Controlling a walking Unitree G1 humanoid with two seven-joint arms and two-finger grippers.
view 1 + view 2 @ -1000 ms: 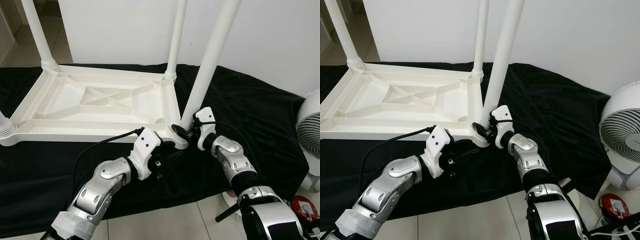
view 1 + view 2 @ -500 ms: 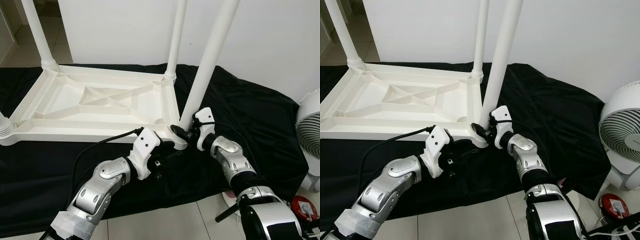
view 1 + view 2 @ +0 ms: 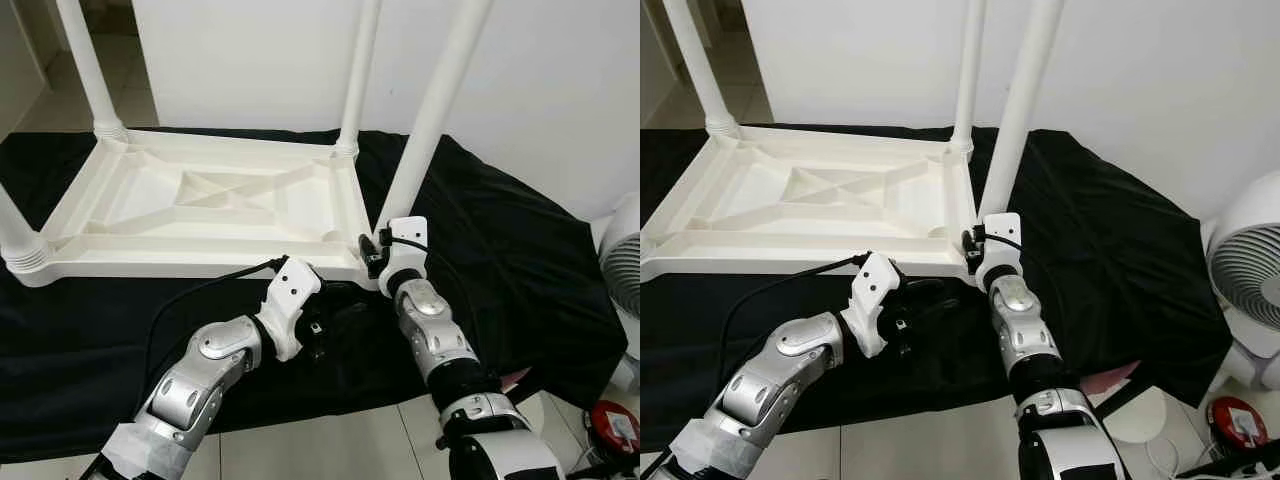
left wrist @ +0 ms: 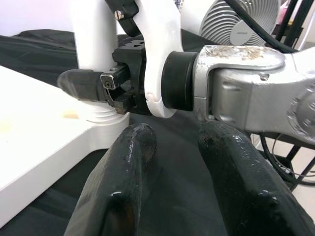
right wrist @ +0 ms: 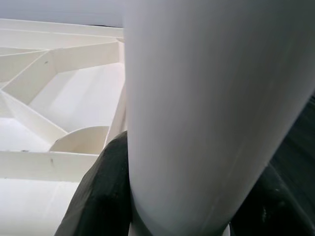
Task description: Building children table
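Right gripper (image 3: 372,255) clenched round table leg (image 3: 432,118) base, frame centre; left gripper (image 3: 335,312) released, lower centre.

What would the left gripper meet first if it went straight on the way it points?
Most likely the right gripper, shut on the table leg directly ahead of the left gripper; depth is uncertain.
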